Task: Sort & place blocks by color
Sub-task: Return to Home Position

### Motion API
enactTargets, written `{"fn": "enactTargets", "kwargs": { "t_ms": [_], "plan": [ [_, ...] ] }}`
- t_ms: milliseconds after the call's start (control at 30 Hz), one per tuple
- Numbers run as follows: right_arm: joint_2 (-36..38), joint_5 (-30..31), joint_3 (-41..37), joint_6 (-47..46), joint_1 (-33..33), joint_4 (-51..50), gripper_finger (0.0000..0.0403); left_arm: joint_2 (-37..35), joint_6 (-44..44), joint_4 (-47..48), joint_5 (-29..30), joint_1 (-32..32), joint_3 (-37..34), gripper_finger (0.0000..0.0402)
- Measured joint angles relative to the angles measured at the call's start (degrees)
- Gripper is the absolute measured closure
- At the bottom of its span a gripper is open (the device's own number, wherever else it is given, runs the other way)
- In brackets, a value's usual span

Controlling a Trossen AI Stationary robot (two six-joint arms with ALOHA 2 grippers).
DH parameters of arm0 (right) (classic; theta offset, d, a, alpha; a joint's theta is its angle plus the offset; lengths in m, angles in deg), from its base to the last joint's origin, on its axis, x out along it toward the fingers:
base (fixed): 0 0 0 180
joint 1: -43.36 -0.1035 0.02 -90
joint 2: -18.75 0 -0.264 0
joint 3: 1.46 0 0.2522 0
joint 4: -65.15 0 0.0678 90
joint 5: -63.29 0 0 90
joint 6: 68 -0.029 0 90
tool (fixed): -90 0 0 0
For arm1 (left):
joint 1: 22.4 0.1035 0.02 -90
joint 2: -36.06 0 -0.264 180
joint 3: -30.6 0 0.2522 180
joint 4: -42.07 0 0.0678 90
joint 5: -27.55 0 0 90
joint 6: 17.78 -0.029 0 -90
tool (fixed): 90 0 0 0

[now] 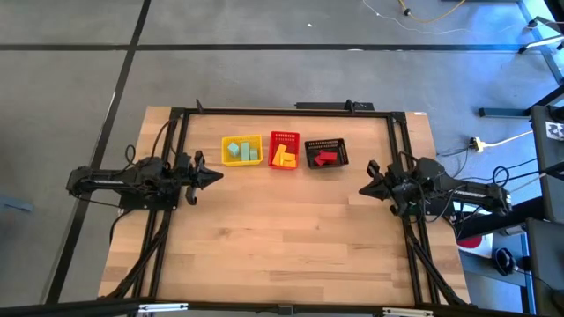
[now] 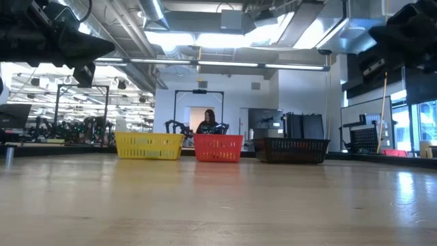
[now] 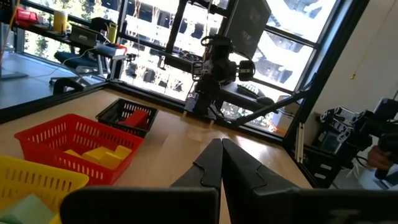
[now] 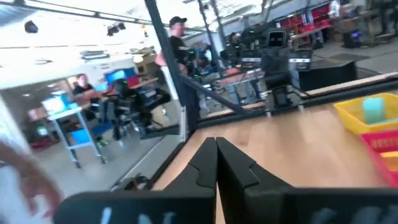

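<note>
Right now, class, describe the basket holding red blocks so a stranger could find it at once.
On the wooden table, three baskets stand in a row near the far edge. Take the one toward the right arm: the black basket, holding red blocks, unlike the red basket and yellow basket.

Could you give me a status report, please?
Left tool shut, right tool shut, both empty. Teal blocks in yellow basket, yellow blocks in red basket, red blocks in black basket. Nothing blocking.
</note>
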Motion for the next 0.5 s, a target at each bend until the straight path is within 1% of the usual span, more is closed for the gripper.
{"fn": "enactTargets", "kwargs": {
  "t_ms": [67, 133, 267, 500],
  "plan": [
    [-0.27, 2.71, 0.03, 0.57, -0.03, -3.73, 0.0401, 0.00, -0.01, 0.13, -0.01, 0.00, 0.00, 0.0401],
    [-0.86, 4.60, 0.25, 0.53, -0.03, -3.71, 0.0396, -0.01, -0.01, 0.06, -0.02, -0.01, 0.00, 0.0401],
    [-0.83, 5.00, 0.47, 0.59, -0.03, -3.47, 0.0385, 0.00, 0.00, 0.11, -0.19, 0.00, 0.00, 0.0401],
    [-0.83, 5.03, 0.47, 0.67, -0.03, -3.44, 0.0383, 0.00, 0.00, 0.11, -0.23, -0.02, 0.00, 0.0401]
  ]
}}
